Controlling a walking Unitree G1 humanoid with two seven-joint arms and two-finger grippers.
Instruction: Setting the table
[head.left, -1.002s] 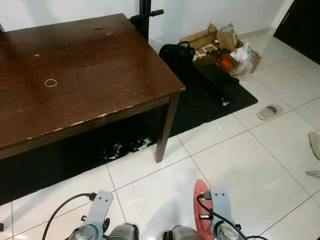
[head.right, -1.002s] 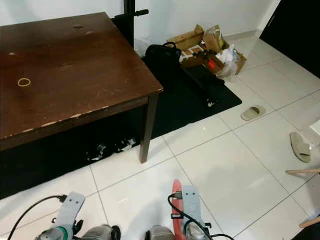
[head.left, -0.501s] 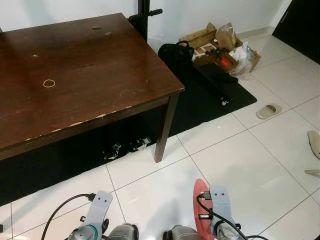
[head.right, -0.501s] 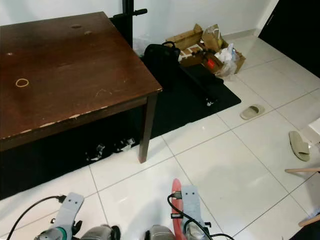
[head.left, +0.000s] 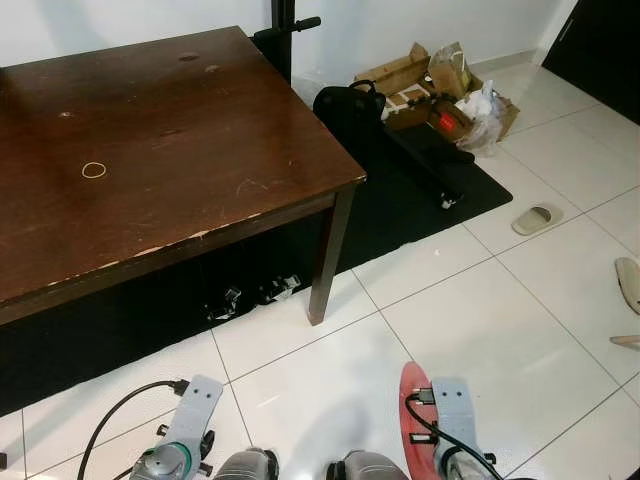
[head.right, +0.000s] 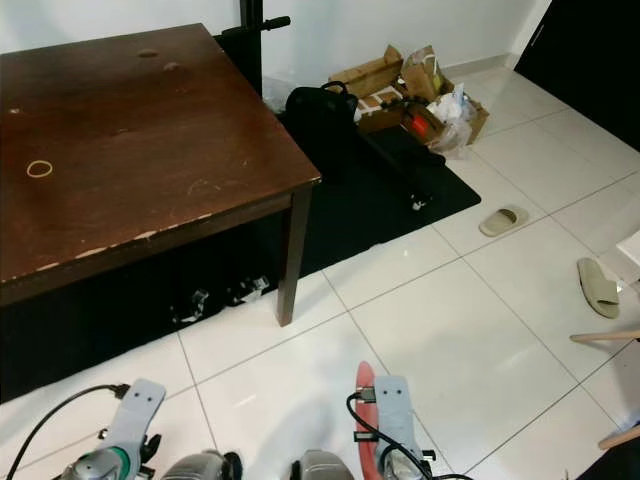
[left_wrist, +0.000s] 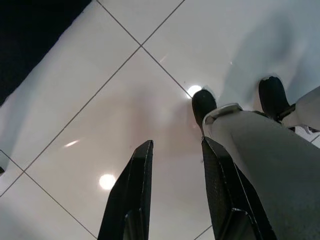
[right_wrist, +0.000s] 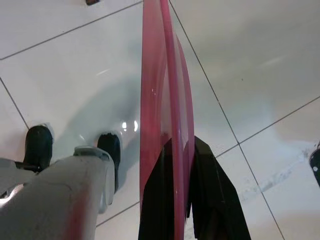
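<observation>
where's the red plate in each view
Left eye view: the red plate sits at the bottom edge, right of centre, beside the right arm's wrist.
Right eye view: bottom edge, just right of centre.
Right wrist view: seen edge-on, running up the middle, clamped in the right gripper.
Left wrist view: not in it; the left gripper hangs open over the tiles.
Shared landmark: the white tiled floor.

Table (head.left: 180, 150) ahead-left, slippers (head.left: 537, 219) right

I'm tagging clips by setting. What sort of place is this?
Likely a lived-in home: a worn wooden table on white floor tiles, slippers left out, and open boxes against the wall.
</observation>
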